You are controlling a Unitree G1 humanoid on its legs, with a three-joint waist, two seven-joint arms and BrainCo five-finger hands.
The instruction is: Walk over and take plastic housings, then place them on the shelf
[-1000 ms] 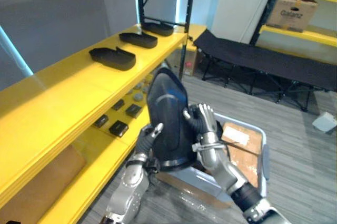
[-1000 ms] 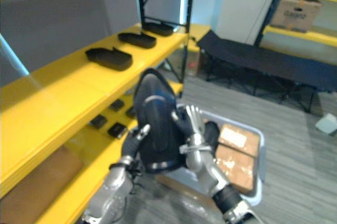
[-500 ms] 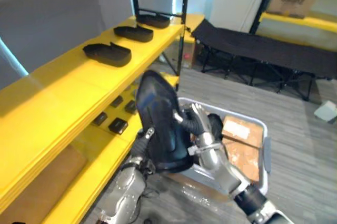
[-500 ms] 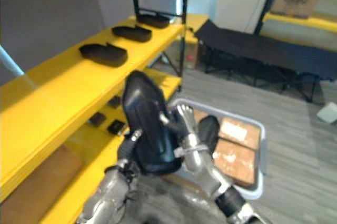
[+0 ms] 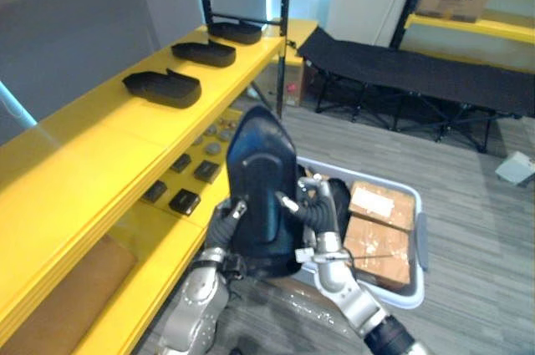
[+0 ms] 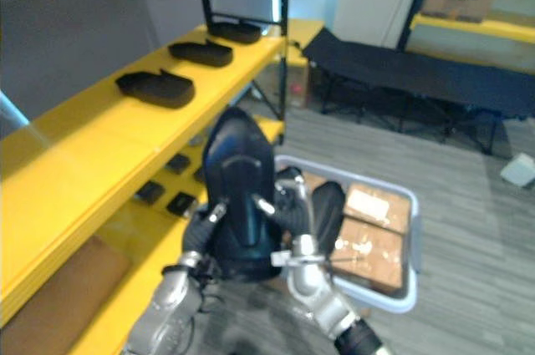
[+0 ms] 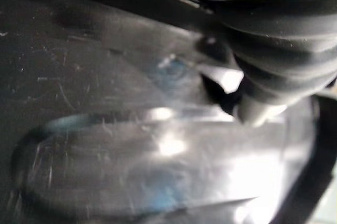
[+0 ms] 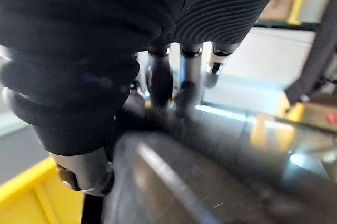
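Your left hand (image 5: pixel 224 223) is pinching the lower left edge of the black plastic housing (image 5: pixel 261 171), its thumb lying on the glossy front face while the other fingers are going behind the edge. Your right hand (image 5: pixel 316 209) is opening at the opposite edge, thumb on the front and silver fingers (image 8: pixel 184 76) running along the shell just beside it. Between them the housing is standing nearly upright in the centre of the frame, narrow end up, raised off every surface. In the left wrist view its scratched dark surface is sitting right against the palm.

Behind the hands, toward the lower right, a grey bin (image 5: pixel 420 246) is resting on the floor with cardboard boxes (image 5: pixel 380 221) inside. Along the left side the yellow top shelf (image 5: pixel 92 150) is running toward the upper middle, carrying three more housings (image 5: pixel 161 88) in a row, well apart from the held one. On the lower shelf (image 5: pixel 163 242) beneath, small black parts (image 5: pixel 185 201) are lying. A black folding cot (image 5: pixel 410 75) is standing across the upper right
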